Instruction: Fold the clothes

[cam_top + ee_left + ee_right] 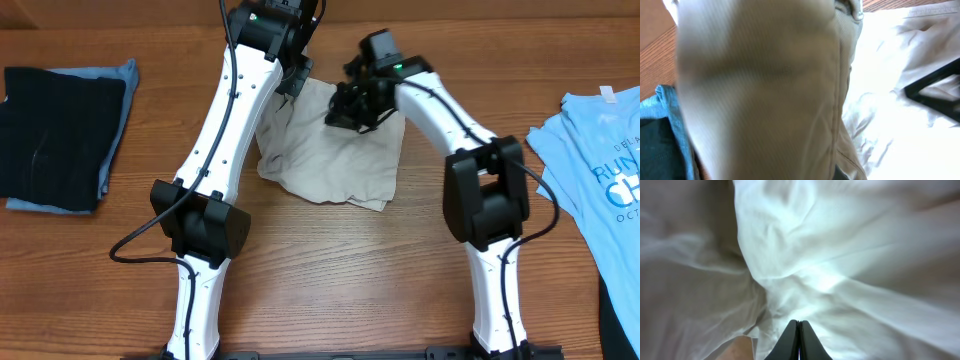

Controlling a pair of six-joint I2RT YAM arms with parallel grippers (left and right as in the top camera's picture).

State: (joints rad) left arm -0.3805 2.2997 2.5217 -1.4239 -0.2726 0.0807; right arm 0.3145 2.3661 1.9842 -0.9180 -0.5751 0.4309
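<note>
the only lettering that can be read stands on the light blue printed cotton t-shirt (585, 170), which lies at the right edge of the brown wooden desk (330, 280) in the overhead view. the frame's edge cuts off every line of its print. the top line, in small capitals, begins "dela". beneath it, in larger capitals, comes "run", and under that two big letters, "ch". a last small line begins "oct". on the pale beige cotton shorts (335, 165) no lettering is legible in any view; both wrist views are blurred.
</note>
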